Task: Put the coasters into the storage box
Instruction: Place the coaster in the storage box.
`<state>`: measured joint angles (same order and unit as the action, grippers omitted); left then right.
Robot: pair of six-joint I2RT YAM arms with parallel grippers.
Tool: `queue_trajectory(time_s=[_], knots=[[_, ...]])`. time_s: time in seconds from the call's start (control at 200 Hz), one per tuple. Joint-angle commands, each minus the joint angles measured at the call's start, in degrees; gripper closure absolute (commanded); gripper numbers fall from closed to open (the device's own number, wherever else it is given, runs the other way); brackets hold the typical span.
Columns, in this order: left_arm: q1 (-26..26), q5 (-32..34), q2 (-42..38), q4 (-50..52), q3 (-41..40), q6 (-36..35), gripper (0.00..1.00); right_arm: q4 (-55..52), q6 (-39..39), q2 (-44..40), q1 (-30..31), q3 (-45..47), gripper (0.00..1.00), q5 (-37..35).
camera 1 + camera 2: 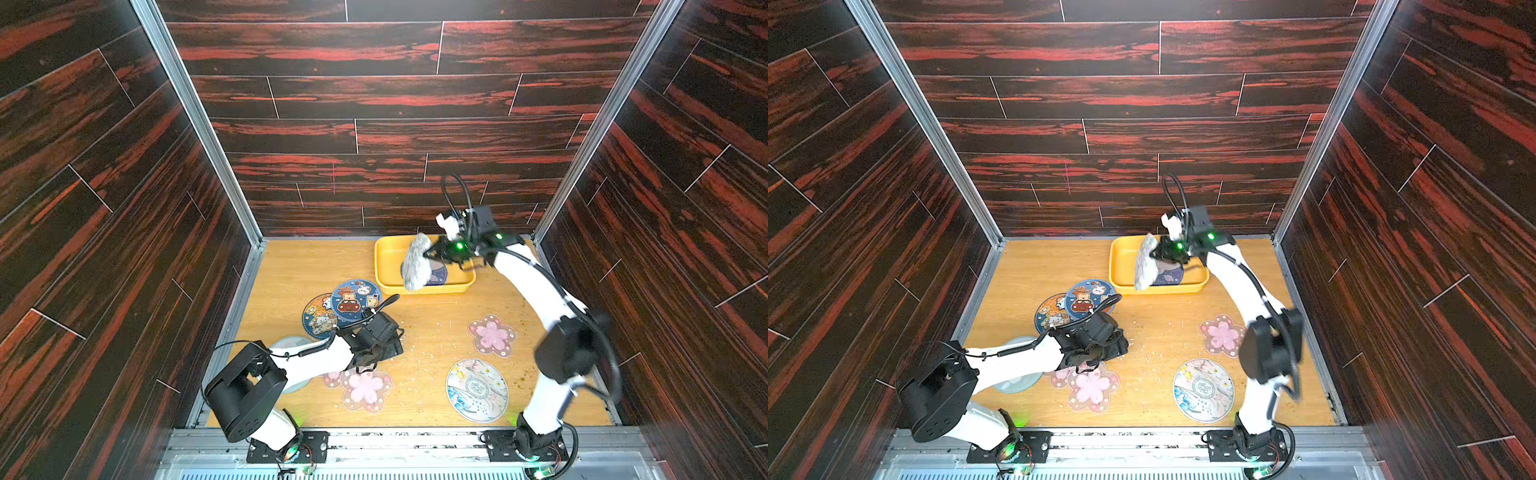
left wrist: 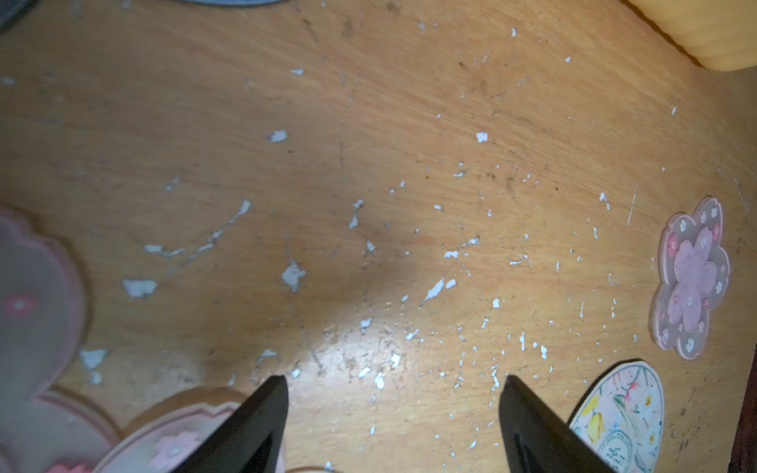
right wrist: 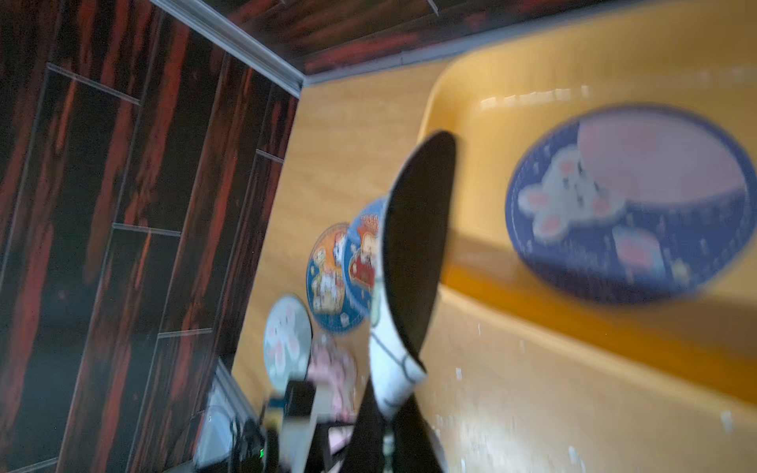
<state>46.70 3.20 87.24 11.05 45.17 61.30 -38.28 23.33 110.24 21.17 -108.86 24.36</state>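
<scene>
One navy coaster (image 1: 439,275) boxed, another in hand, seven on the desk (image 1: 415,332).
My right gripper (image 1: 434,252) clamps a round coaster (image 1: 417,262) above the storage box (image 1: 384,266); my left gripper (image 2: 393,381) gapes empty.

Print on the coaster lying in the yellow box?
Navy coaster with white bunny, pale pink moon; right wrist view.

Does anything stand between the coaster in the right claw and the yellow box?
Nothing visible. The right claw holds the grey coaster on edge over the storage box; one navy coaster lies flat inside, leaving bare floor.
</scene>
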Motion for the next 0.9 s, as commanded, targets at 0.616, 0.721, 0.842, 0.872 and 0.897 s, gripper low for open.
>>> queue_trajectory(time_s=[0.616, 0.721, 0.842, 0.872, 0.897], knots=[[-1.68, -0.04, -3.91, 1.52, -1.86, -1.35, 0.13, -11.43, -1.42, 34.67, -3.39, -31.58, 1.0, -0.41], [-1.78, -0.03, -3.77, 1.97, -1.49, -1.53, 0.13, -13.48, -3.79, 34.45, -4.44, -29.57, 1.0, -3.4], [-1.87, 0.07, -3.49, 2.34, -1.04, -1.8, 0.13, -15.03, -5.79, 33.75, -5.0, -28.17, 0.97, -7.49], [-1.9, 0.05, -3.38, 2.46, -0.88, -1.8, 0.13, -15.5, -6.19, 33.66, -5.08, -28.16, 0.91, -8.18], [-1.95, 0.03, -3.23, 2.46, -0.79, -1.87, 0.13, -15.74, -6.57, 33.48, -5.08, -28.16, 0.85, -8.61]])
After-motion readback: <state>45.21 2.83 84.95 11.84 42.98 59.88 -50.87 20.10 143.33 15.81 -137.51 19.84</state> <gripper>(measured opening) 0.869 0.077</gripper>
